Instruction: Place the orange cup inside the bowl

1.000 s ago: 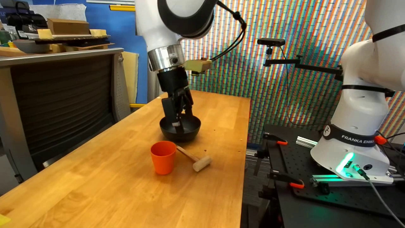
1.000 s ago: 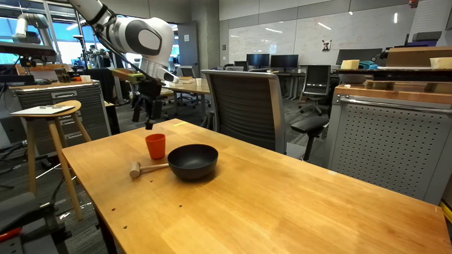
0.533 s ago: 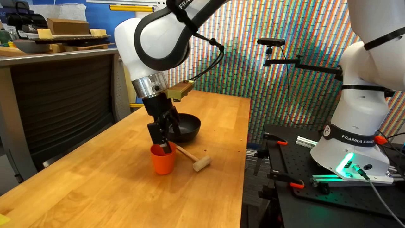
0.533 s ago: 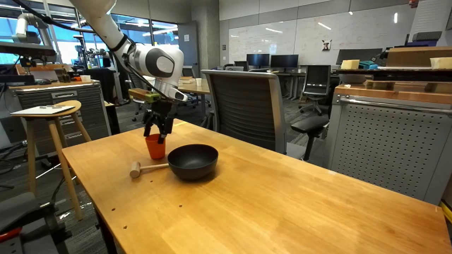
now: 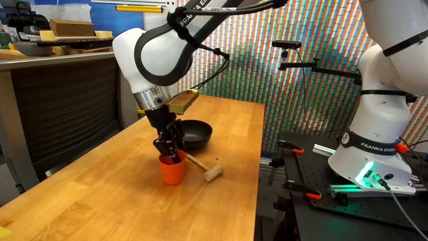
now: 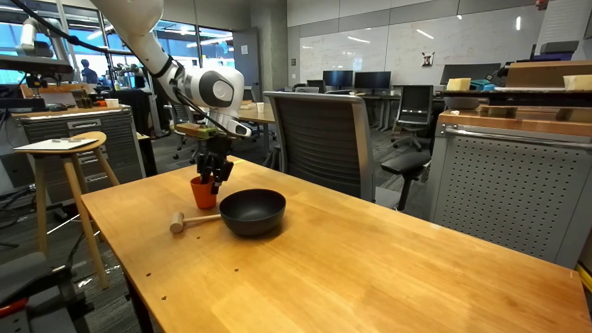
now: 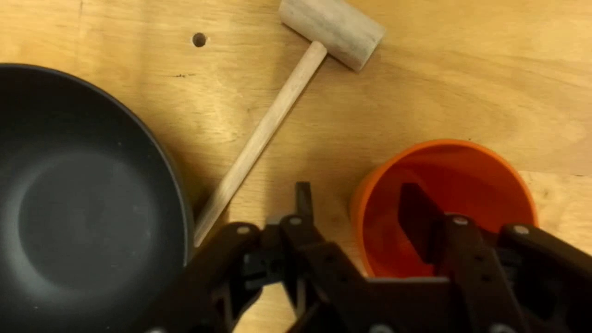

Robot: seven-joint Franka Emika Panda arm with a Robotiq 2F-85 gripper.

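Note:
The orange cup [image 5: 172,174] stands upright on the wooden table and also shows in an exterior view [image 6: 204,200]. My gripper [image 7: 358,199] is over the cup's near-bowl wall. One finger reaches inside the cup [image 7: 467,178], and the other is outside it on the bowl side. The jaws stand apart with the cup wall between them, and gaps show on both sides of that wall. The gripper also shows at the cup in both exterior views [image 5: 179,155] [image 6: 210,185]. The black bowl [image 6: 252,217] stands beside the cup, empty, and is cut off in the wrist view [image 7: 85,212].
A wooden mallet [image 5: 213,173] lies on the table [image 6: 370,268] between cup and bowl, its handle end at the bowl, as in the wrist view [image 7: 333,30]. A chair [image 6: 319,143] stands close to the table's side.
My gripper has moved from above and behind the cup down onto its rim, one finger now inside. The jaws have narrowed somewhat. The cup, bowl and mallet have not moved.

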